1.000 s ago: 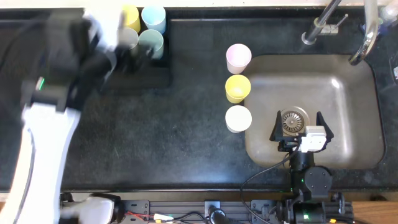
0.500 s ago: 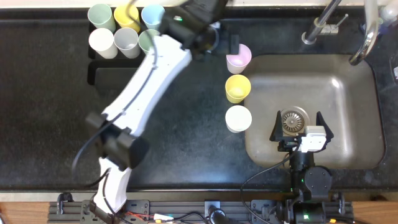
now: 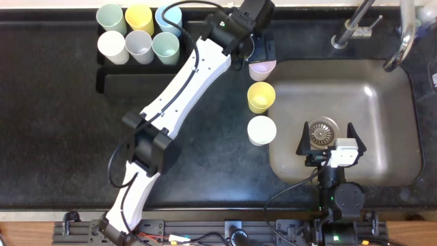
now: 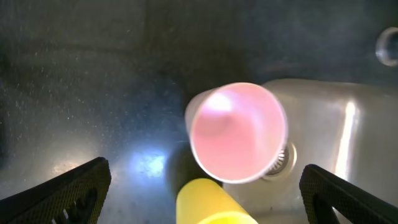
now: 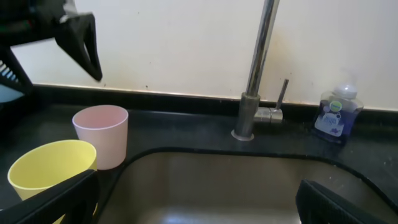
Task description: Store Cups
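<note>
"Hovering over the pink cup (image 4: 236,132), that left claw (image 4: 204,169). Why are its fingers so far apart?"

"To straddle the rim, I'd say. They're spread wider than the cup with nothing between them, so it looks set to drop and pinch the wall."

"And the cup itself?"

"Upright on the counter (image 3: 205,171), at the far end of the sink's (image 3: 382,89) left edge, first in a line of three. The yellow cup (image 3: 261,96) is just beside it, then the white cup (image 3: 261,130), all mouth up."

"Where do they go?"

"Into the black tray (image 3: 147,82) at the back left, I'd guess. Six stored cups (image 3: 139,45) fill its far end in two rows, and the near part is bare."

"Anything in the way?"

"One finger lines up on the counter side and one on the sink side, so the yellow cup isn't under either. It's close enough, though, that the claw's body could brush it. The stored cups crowd the tray too, so a low carry might knock one."

"And the other arm?"

"The right claw (image 3: 331,140) hovers well above the sink, over the drain (image 3: 322,131) area, fingers spread, holding nothing, well apart from the cups. The tap (image 3: 355,24) and soap bottle (image 5: 336,115) stand behind the sink, off the likely path."
</note>
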### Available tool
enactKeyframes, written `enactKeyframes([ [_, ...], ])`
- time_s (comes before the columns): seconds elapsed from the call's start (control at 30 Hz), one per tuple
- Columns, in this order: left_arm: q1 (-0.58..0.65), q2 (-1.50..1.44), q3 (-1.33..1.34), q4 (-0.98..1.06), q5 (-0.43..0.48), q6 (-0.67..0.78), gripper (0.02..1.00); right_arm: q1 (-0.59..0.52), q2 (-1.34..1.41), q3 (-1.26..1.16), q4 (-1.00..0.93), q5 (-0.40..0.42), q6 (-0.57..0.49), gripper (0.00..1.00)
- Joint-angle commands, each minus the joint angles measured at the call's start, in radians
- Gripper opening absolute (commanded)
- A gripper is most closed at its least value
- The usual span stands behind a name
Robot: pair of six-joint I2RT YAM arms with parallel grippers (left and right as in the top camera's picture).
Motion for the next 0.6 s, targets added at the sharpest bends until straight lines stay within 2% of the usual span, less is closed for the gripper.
enactKeyframes([
  [0.03, 0.030, 0.039, 0.029, -0.032, -0.015, -0.043, 1.000, -0.003, -0.009, -0.013, 0.005, -0.007, -0.003, 0.993],
  [0.33, 0.048, 0.089, 0.029, -0.044, 0.044, -0.043, 1.000, -0.003, -0.009, -0.013, 0.005, -0.007, -0.004, 0.996],
  [0.6, 0.048, 0.095, 0.029, -0.018, 0.054, -0.039, 1.000, -0.003, -0.009, -0.013, 0.005, -0.007, -0.003, 0.996],
])
